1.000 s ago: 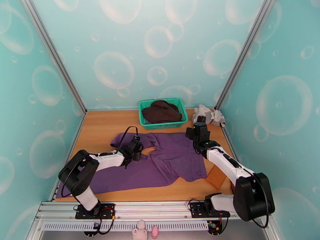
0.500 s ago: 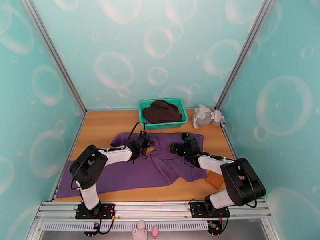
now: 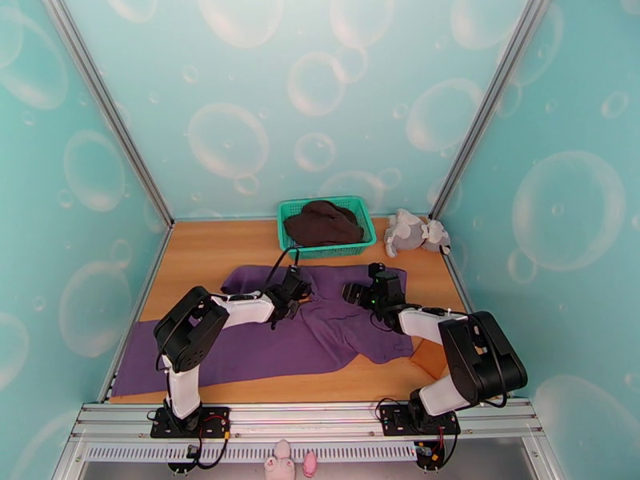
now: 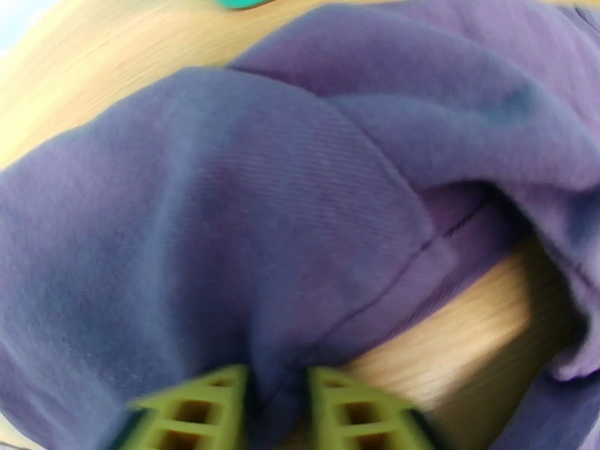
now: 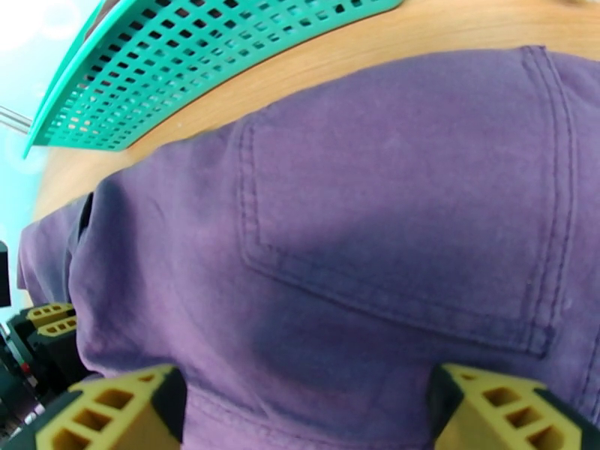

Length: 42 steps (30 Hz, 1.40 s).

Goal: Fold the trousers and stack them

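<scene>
Our left jaws pinch a fold of the trousers (image 4: 225,181) between them for lifting; our right jaws stand wide apart, the back pocket (image 5: 405,219) just ahead, ready to grip.

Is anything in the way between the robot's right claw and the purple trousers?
No, nothing visible. The right gripper hangs open right over the trousers, near the back pocket, bare cloth beneath it.
</scene>
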{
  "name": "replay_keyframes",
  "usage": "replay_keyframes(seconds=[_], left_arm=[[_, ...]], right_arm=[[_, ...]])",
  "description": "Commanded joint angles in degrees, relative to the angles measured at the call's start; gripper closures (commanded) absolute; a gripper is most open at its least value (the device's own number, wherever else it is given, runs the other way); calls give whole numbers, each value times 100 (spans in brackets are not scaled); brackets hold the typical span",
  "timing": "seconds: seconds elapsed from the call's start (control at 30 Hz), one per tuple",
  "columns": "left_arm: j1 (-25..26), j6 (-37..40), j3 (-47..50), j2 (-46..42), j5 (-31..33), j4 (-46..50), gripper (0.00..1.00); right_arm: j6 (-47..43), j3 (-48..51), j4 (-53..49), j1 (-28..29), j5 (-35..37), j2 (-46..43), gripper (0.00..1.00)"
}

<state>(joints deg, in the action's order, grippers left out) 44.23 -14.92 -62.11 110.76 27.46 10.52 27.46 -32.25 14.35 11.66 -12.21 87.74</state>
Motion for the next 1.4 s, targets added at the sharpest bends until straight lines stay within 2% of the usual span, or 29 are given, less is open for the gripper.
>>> replay_keyframes(seconds=[0.0, 0.1, 0.27, 0.43, 0.57, 0.77, 1.0, 1.13, 1.37], left_arm=[[-15, -142, 88, -2, 189, 231, 94], [-24, -207, 144, -236, 268, 264, 100], [-137, -281, 206, -669, 346, 308, 100], [-476, -485, 303, -1183, 366, 389, 100], [-982, -572, 465, -1667, 386, 385, 100], [-1722, -620, 715, -2340, -124, 190, 100], [-2349, -744, 662, -2614, -237, 296, 100], [-3053, -780, 322, -2687, -290, 425, 100], [-4042, -782, -539, -2793, 164, 945, 100]], right_arm=[[133, 61, -90, -90, 7, -2, 11], [107, 56, -93, -107, 25, 1, 11], [89, 26, -146, -119, 58, 61, 11], [152, 25, -161, -168, 139, 124, 10], [203, 43, -133, -243, 131, 175, 10], [195, 67, -104, -305, 69, 148, 10], [177, 25, -129, -313, 99, 240, 10], [196, -16, -210, -345, 207, 348, 10], [311, 28, -226, -507, 192, 357, 10]])
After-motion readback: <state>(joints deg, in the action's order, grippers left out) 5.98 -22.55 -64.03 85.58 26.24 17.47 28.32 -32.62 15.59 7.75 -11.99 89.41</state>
